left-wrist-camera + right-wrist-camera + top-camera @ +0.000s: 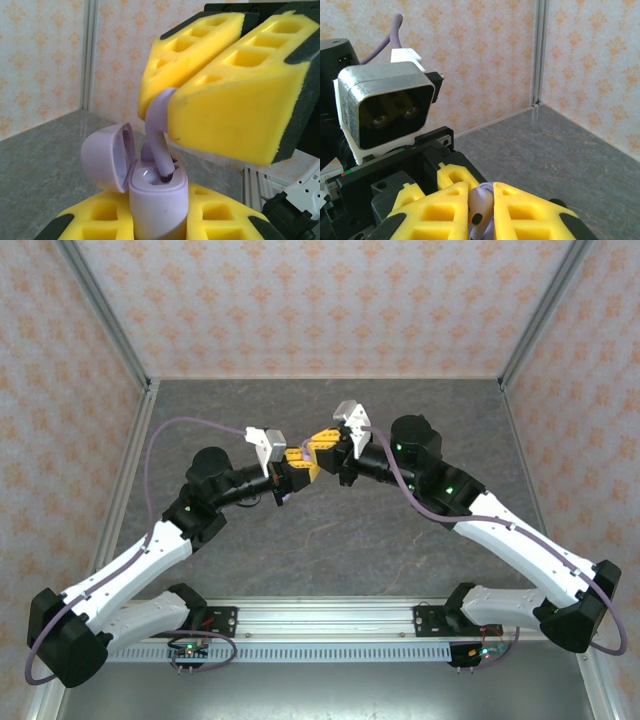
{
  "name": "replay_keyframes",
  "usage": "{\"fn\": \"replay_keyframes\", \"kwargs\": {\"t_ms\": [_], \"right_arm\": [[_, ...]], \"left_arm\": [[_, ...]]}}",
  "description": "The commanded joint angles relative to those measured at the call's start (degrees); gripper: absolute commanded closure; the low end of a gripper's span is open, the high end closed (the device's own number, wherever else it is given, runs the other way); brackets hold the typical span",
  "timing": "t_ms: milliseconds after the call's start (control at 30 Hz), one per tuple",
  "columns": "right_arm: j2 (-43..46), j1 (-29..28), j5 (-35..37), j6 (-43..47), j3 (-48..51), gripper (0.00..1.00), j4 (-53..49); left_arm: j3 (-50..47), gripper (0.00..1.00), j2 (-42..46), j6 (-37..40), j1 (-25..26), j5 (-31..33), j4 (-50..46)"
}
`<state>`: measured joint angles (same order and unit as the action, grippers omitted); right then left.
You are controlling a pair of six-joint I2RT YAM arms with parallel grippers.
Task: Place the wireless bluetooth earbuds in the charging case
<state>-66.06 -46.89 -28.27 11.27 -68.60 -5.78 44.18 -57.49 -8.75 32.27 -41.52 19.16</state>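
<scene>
The left gripper (157,217) pinched the lilac charging case (157,200) between its yellow pads (220,215), with the lid (102,155) open; the frame edge cut off the lower part of the case. The right gripper (162,102) was closed on a lilac earbud (156,132), whose stem tip was down in the case socket. The earbud head was hidden between the pads. From above, both things were too small to make out

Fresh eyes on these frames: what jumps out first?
The two arms meet above the middle of the table. In the left wrist view, the left gripper clamps a lilac charging case with its lid open, and the right gripper pinches a lilac earbud, stem tip down in the case's socket.
</scene>
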Motion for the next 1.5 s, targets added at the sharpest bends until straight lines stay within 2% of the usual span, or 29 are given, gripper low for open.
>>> {"fn": "replay_keyframes", "kwargs": {"t_ms": [0,267,500,1033,1300,1467], "right_arm": [[0.6,-0.3,0.0,1.1,-0.8,0.85,-0.8],[0.9,-0.3,-2.2,0.7,-0.5,0.85,-3.2],[0.6,-0.3,-2.8,0.2,-1.2,0.8,-4.0],[0.1,-0.1,-0.3,-2.3,-9.4,0.46,-8.1],[1.1,2.8,4.0,-3.7,-11.6,0.38,-16.1],[1.9,5.8,2.7,-6.2,-9.0,0.38,-19.3]], "left_arm": [[0.1,0.98,0.5,0.3,0.6,-0.2,2.6],[0.1,0.98,0.5,0.2,0.6,0.1,2.7],[0.5,0.98,0.2,0.2,0.6,-0.1,2.8],[0.7,0.98,0.1,0.4,0.6,0.2,2.1],[0.6,0.98,0.3,0.4,0.6,0.2,2.3],[0.3,0.98,0.5,0.5,0.6,0.3,2.2]]}}
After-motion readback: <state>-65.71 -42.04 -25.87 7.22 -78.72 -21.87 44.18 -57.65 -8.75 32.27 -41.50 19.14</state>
